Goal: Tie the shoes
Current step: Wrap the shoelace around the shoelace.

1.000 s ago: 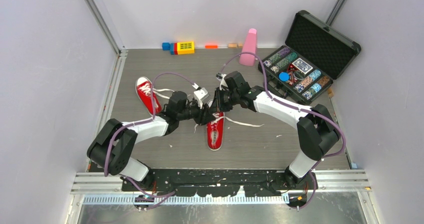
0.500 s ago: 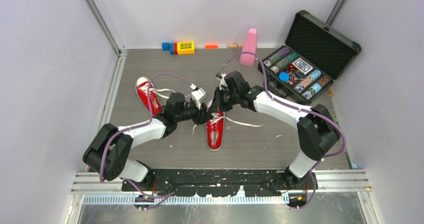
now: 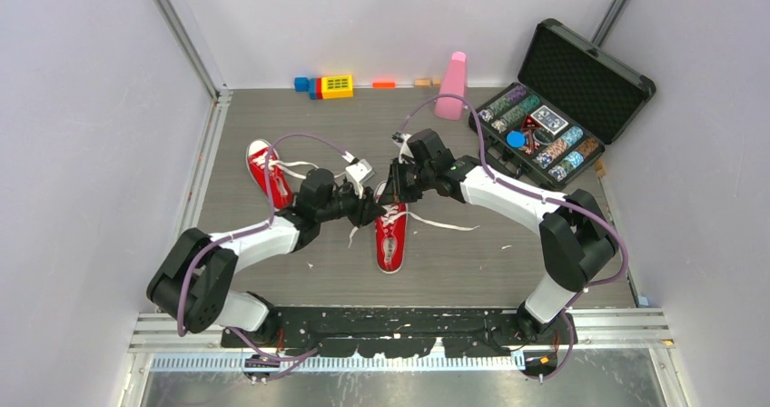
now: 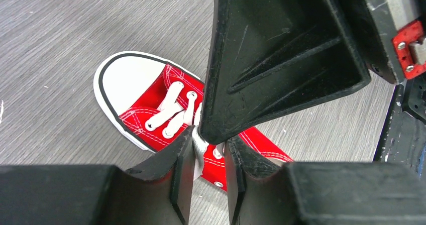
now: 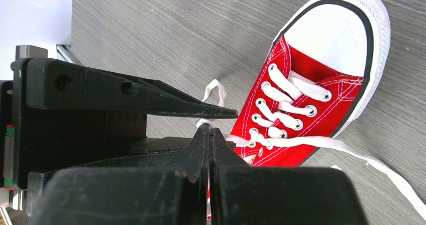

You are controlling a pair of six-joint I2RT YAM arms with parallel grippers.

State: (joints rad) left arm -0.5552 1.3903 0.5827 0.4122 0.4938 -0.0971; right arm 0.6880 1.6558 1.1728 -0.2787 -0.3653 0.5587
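Up close, we are seeing only the toe and laced front of the middle shoe (image 5: 311, 84). Its heel end is disappearing behind the fingers in both wrist views, and from above the two grippers are partly covering the toe end. The right gripper's body is also blocking much of the left wrist view.

The left gripper (image 4: 208, 152) is holding its fingers a narrow gap apart, with a strand of white lace (image 4: 198, 149) lying in that gap against one finger. We are not able to tell whether it is being gripped. The right gripper (image 5: 208, 132) is pressing its fingers together on a bit of lace at their tip. Both tips are meeting just above the shoe's upper eyelets.

The second shoe (image 3: 268, 173) is lying well apart, beyond the left arm.
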